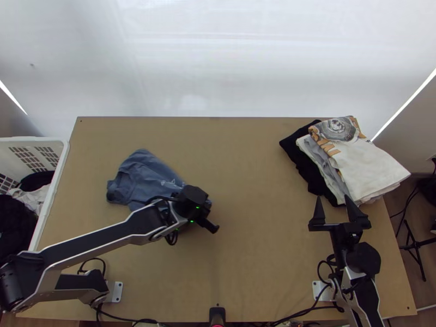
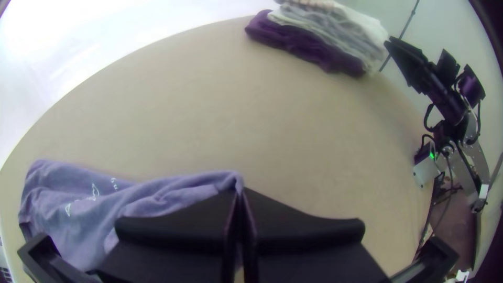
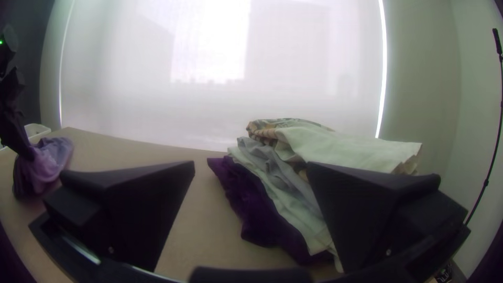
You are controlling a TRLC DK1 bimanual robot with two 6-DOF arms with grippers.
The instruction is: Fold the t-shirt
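Gripping tee (image 1: 144, 177) w/ L pincer (image 1: 206, 219); R pincer (image 1: 333, 198) open nr clothes pile (image 1: 373, 166).

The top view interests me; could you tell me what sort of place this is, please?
Probably a robotics lab set up for laundry practice: a left arm and right arm at a wooden table, a pile of clothes and a white basket holding fabric.

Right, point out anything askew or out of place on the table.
The clothes stack looks askew: its layers don't line up, the black one pokes out at the left, and the white top one seems to jut past the right edge of the table.
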